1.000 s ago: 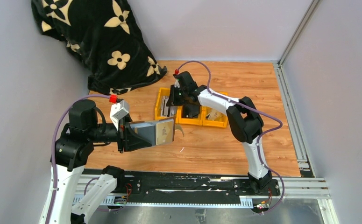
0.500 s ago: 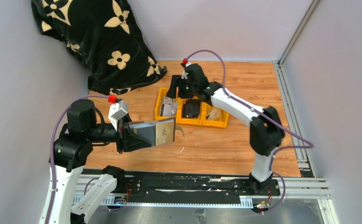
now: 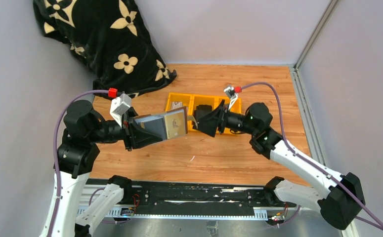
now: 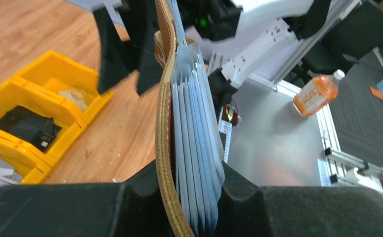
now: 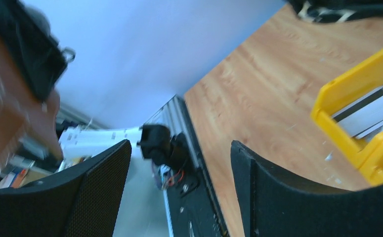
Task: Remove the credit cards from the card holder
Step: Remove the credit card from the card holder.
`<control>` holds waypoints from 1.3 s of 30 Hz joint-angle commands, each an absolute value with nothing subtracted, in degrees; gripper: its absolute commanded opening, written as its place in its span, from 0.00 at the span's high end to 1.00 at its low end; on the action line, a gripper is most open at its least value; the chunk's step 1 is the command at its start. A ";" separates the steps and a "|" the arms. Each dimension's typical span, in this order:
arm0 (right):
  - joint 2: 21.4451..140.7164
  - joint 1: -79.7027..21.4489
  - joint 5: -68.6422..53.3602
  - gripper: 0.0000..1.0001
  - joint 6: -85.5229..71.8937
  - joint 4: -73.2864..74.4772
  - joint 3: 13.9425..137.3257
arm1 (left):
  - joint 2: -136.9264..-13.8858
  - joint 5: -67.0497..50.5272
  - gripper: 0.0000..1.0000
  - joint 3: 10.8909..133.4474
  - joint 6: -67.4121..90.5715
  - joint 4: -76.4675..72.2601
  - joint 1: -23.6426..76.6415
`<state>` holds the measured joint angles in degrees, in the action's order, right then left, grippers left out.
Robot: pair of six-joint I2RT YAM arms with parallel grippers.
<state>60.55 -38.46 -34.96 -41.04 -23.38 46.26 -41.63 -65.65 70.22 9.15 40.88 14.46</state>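
Observation:
My left gripper (image 3: 147,132) is shut on the card holder (image 3: 165,126) and holds it above the table, its brown flap toward the right arm. In the left wrist view its brown leather edge (image 4: 163,123) and grey fanned pockets (image 4: 195,148) stand pinched between my left gripper's (image 4: 191,197) pads. I cannot make out any credit cards in the pockets. My right gripper (image 3: 199,121) is open and empty, pointing at the holder's free end from a short gap. In the blurred right wrist view my right gripper (image 5: 179,190) has nothing between its fingers.
A row of yellow bins (image 3: 170,104) stands behind both grippers; one holds a pale card-like item (image 3: 178,104), the middle one a dark item (image 3: 204,108). A black flowered blanket (image 3: 105,44) fills the far left corner. An orange bottle (image 4: 315,94) lies beyond the table.
My right arm has swung from over the yellow bins back to the holder's free end, and its jaws have opened. The left arm has lifted the holder slightly.

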 commanded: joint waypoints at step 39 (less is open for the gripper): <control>69.93 -51.02 -52.83 1.00 -9.94 20.87 77.49 | -40.44 -61.27 0.00 70.31 0.11 50.45 14.85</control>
<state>67.11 -50.24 -43.86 -27.99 -10.90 69.95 -39.44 -61.04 68.36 6.90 45.56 14.48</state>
